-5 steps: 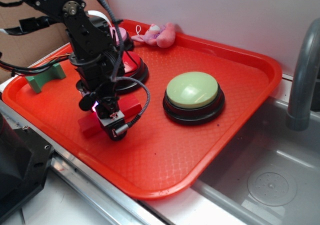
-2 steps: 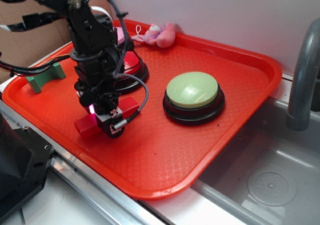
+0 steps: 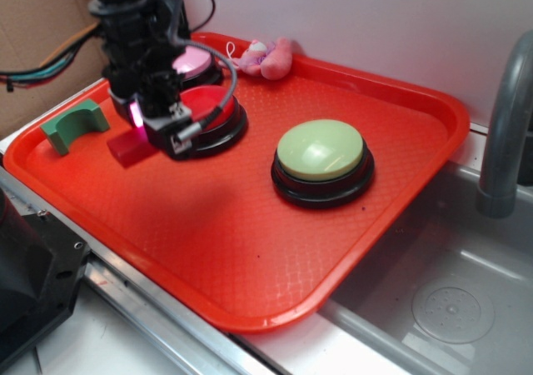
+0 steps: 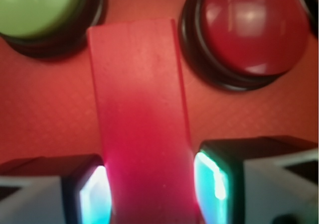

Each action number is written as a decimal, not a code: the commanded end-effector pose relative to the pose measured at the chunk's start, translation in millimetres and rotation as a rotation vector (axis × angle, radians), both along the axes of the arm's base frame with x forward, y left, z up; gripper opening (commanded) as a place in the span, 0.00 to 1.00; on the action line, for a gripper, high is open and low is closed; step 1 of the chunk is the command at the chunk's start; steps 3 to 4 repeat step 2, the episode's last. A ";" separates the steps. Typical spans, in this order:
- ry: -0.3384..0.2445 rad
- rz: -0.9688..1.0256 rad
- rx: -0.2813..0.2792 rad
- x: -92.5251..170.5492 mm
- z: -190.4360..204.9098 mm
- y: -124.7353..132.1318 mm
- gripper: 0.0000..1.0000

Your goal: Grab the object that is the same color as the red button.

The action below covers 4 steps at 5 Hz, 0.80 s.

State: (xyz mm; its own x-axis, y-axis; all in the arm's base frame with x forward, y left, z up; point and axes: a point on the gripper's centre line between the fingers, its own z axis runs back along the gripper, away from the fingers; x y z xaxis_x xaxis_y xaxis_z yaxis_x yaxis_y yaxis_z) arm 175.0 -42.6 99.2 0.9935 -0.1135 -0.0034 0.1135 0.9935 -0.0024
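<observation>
My gripper [image 3: 156,135] is shut on the long red block [image 3: 125,149] and holds it in the air above the left part of the red tray [image 3: 250,250]. In the wrist view the block [image 4: 139,109] runs up the middle between my two pads [image 4: 97,194], which press its sides, with the gripper [image 4: 149,191] closed around it. The red button [image 3: 208,108] on its black base sits just behind and right of the gripper. It also shows in the wrist view [image 4: 249,32] at the top right.
A light green-topped button [image 3: 321,152] stands mid-tray and shows in the wrist view [image 4: 40,7]. A pink-topped button [image 3: 193,62] and a pink plush toy [image 3: 262,58] lie at the back. A green arch block [image 3: 75,125] sits at the left. A sink [image 3: 450,300] and a grey faucet [image 3: 504,133] are at the right.
The gripper has risen, lifting the red block off the tray.
</observation>
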 end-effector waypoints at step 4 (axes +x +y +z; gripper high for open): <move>-0.090 -0.054 0.020 -7.8 81.9 -1.4 0.00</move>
